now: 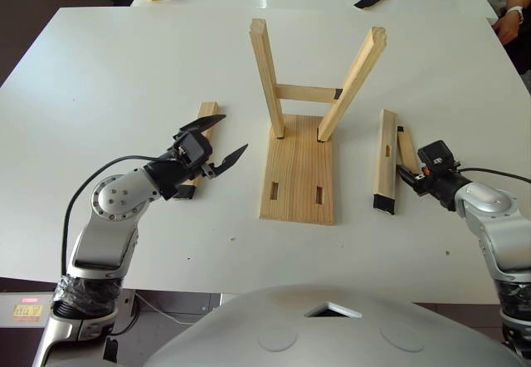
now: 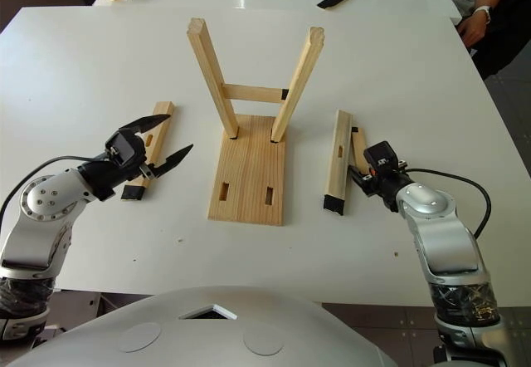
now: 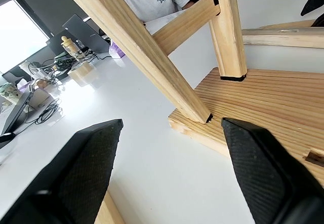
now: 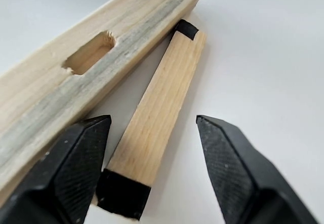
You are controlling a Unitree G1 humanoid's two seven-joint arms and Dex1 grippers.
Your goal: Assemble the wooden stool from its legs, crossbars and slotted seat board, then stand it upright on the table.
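My left arm [image 1: 116, 209] is bent at the elbow, forearm angled forward and inward, with the left pincer [image 1: 235, 133] spread wide (fingers [image 1: 203, 123] well apart). My right arm [image 1: 489, 209] has its forearm turned inward, and the right pincer [image 4: 152, 119] is likewise parted.

i see a white table [image 1: 108, 68] carrying the whole job. the slotted seat board [image 1: 299, 180] lies flat near its middle, with two empty slots at the near end. a loose leg [image 2: 162, 111] lies on the left side, apart from the board. on the right a second leg [image 1: 387, 155] lies flat, with a short crossbar [image 1: 406, 144] just beside it on the outer side.
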